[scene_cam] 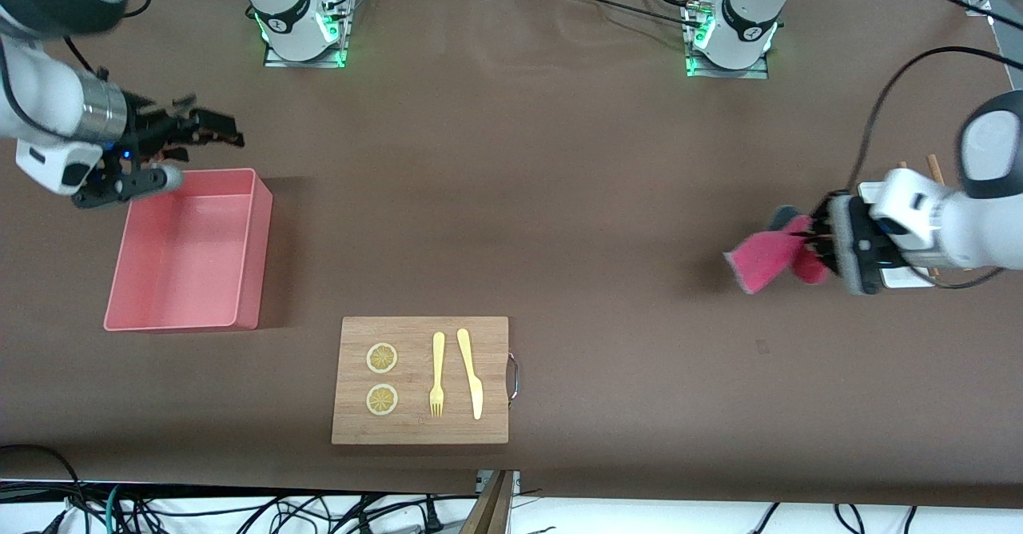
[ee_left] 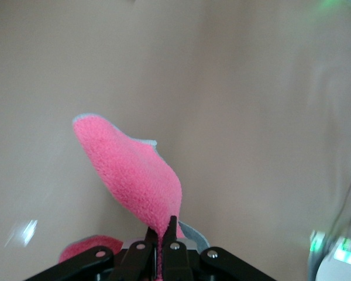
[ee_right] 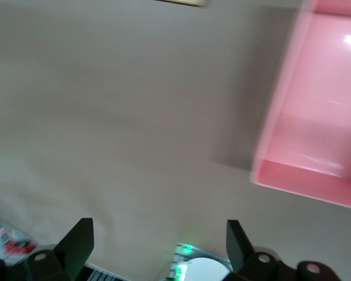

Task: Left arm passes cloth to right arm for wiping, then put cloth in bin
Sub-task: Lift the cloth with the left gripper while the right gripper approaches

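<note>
The left tool (scene_cam: pixel 811 238) is at the right edge of the frame in the front view, raised above the brown counter (scene_cam: pixel 559 198) toward the left arm's end. Its fingers (ee_left: pixel 171 231) are fully closed on 1 edge of the cloth (scene_cam: pixel 766 258), as the left wrist view confirms: the magenta terry face rises from the pinch point and the grey underside shows along the edge. The cloth hangs clear of the counter surface, casting a shadow below it. The left arm (scene_cam: pixel 951 226) enters from the right edge of the frame with a loose black cable arching above it. The right tool (scene_cam: pixel 212 136) is at the upper left of the frame, in the air over the counter just beside the bin's rim. Its fingers (ee_right: pixel 76 240) are spread wide and hold nothing. The right arm (scene_cam: pixel 48 110) shows its silver wrist ring directly next to the tool. The bin (scene_cam: pixel 252 254) sits on the counter at the left of the frame, toward the right arm's end. A wooden board (scene_cam: pixel 421 334) lies at lower centre, carrying 2 lemon slices (scene_cam: pixel 382 378), 1 yellow fork (scene_cam: pixel 437 374) and 1 yellow knife (scene_cam: pixel 471 374).
</note>
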`<state>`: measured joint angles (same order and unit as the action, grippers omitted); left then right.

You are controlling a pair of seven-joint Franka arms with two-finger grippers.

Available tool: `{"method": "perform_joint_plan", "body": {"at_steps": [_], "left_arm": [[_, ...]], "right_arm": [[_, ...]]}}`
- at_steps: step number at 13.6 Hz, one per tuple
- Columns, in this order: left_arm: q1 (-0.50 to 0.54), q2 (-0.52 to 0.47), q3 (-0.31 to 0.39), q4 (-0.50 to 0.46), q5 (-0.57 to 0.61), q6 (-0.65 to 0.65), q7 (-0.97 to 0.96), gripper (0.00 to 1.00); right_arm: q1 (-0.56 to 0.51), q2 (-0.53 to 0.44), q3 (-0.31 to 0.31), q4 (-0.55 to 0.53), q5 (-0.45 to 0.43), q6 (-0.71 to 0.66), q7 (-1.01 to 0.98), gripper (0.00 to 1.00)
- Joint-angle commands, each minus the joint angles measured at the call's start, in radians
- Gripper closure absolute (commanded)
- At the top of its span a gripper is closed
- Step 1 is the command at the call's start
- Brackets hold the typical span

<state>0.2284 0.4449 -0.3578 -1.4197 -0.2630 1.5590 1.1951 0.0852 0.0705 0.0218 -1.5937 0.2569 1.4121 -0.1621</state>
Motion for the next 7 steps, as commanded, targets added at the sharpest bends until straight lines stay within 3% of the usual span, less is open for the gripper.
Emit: {"method": "perform_joint_plan", "body": {"at_steps": [1,4,7], "left_arm": [[-0.116,0.043,0.006,0.022,-0.118,0.01,-0.06,1.0],[-0.19,0.101,0.006,0.025,-0.292,0.061,-0.057,1.0],[-0.264,0.101,0.003,0.031,-0.447,0.107,-0.045,1.0]], "right_arm": [[-0.007,-0.041,0.001,-0.018,0.12,-0.013,-0.229,0.0],[-0.012,-0.014,-0.006,-0.032,0.243,0.016,-0.469,0.0],[-0.031,0.012,-0.008,-0.178,0.419,0.145,-0.798,0.0]]}}
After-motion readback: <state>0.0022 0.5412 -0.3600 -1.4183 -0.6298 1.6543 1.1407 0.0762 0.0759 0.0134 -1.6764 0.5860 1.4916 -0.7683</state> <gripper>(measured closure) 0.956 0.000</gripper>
